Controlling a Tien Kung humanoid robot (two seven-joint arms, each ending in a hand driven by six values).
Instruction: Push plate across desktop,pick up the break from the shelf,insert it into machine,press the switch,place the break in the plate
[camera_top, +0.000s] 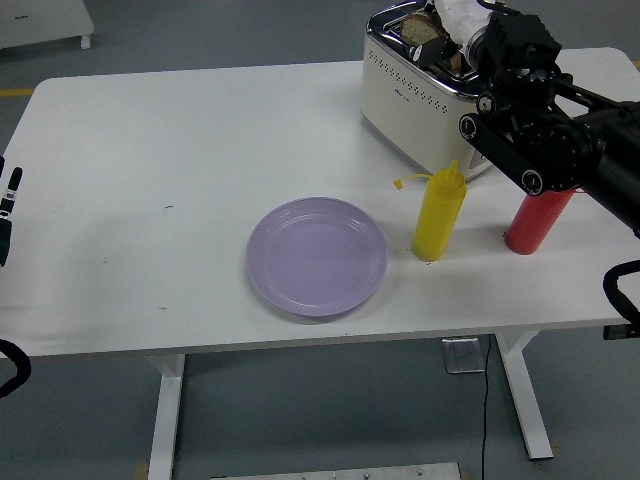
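I see 1 round lilac plate (317, 256) lying flat and empty on the white table, near the front edge and a little right of centre. At the far right stands a cream and chrome toaster (420, 85), set at an angle to the table edge, its perforated long side facing left and near. A slice of brown bread (424, 27) stands upright in the top slot, its upper part showing above the rim. I cannot make out the switch on the toaster's end; my arm covers it.
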